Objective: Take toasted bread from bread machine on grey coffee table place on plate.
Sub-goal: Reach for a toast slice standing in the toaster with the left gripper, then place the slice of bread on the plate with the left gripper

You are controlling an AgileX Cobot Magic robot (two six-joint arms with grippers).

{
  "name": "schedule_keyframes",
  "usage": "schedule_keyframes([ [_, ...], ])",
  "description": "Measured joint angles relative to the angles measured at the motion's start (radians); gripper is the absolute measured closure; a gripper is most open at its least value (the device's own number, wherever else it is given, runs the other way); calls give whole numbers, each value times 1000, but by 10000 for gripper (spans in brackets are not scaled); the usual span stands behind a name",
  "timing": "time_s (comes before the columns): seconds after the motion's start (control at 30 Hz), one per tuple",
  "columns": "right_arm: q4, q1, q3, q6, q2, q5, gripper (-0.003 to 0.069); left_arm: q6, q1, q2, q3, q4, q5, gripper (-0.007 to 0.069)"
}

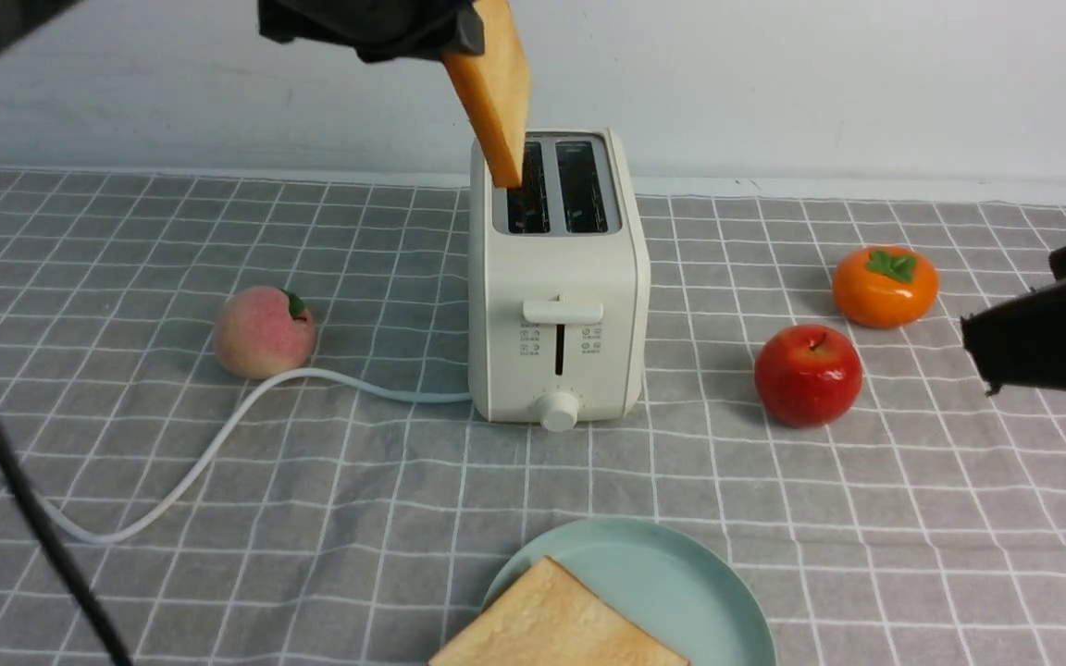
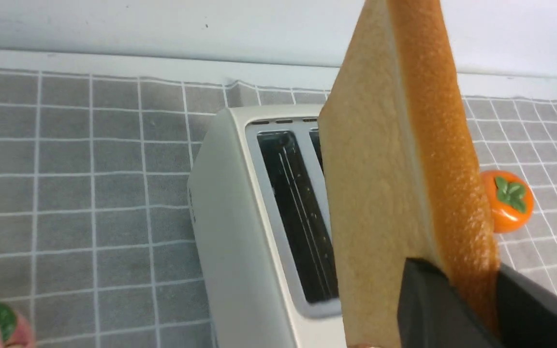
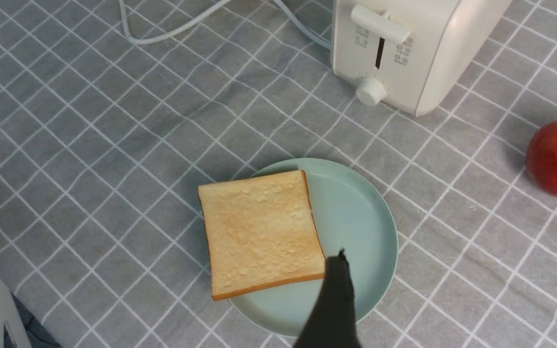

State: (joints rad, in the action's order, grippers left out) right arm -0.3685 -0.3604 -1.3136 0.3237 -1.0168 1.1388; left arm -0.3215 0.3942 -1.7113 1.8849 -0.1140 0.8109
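My left gripper (image 1: 459, 32) is shut on a slice of toasted bread (image 1: 496, 92) and holds it tilted above the bread machine (image 1: 556, 277), the lower corner just over the left slot. In the left wrist view the black fingers (image 2: 433, 304) pinch the slice (image 2: 389, 183) by its crust edge above the bread machine (image 2: 240, 251); both slots look empty. A second slice (image 3: 259, 232) lies flat on the mint-green plate (image 3: 360, 217), also seen in the front view (image 1: 551, 629) on the plate (image 1: 681, 583). My right gripper (image 3: 457, 285) is open and empty, above the grey coffee table (image 1: 126, 240) well to the right of the plate.
A peach (image 1: 265, 331) lies left of the bread machine by its white cord (image 1: 218, 435). A red apple (image 1: 808, 375) and an orange persimmon (image 1: 885, 285) lie to its right. A black cable (image 1: 15, 481) crosses the front left.
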Motion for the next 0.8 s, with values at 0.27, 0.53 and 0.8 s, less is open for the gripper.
schedule_keyframes([
  [0.27, 23, 0, 0, 0, 0, 33, 81, 256, 0, 216, -50, -233, 422, 537],
  [0.53, 34, 0, 0, 0, 0, 20, 81, 508, 0, 299, -535, -660, 350, 537],
  [0.8, 33, 0, 0, 0, 0, 16, 81, 689, 0, 237, -997, -984, 16, 537],
])
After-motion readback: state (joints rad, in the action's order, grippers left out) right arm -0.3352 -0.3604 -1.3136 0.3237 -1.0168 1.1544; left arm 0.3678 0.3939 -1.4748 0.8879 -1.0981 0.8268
